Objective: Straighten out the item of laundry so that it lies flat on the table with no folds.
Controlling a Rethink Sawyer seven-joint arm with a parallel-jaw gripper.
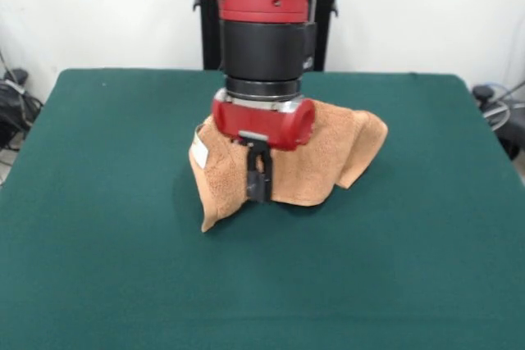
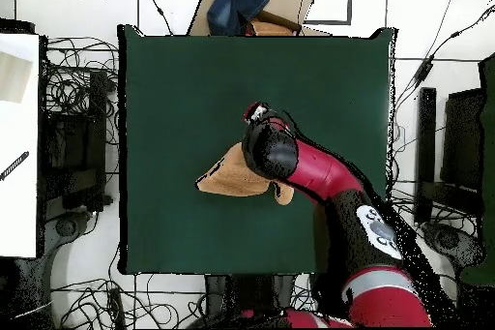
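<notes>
Towel work far from finished on the green tabletop (image 1: 98, 227)

Sawyer's red arm (image 1: 262, 6) hangs over mid-tabletop, its gripper (image 1: 257, 178) with jaws pinched together on the orange-tan towel (image 1: 316, 161), which sits bunched and partly lifted, draped in folds with 1 corner trailing forward. Its small white label (image 1: 198, 152) shows at the edge. Flattening appears almost wholly left to do.

Even, soft room light from above, nothing dim. The towel (image 1: 312, 161) throws a faint dark shadow onto the table (image 1: 115, 227) just under the gripper (image 1: 258, 176) fingers. No glare on the felt. The front view is slightly soft.
</notes>
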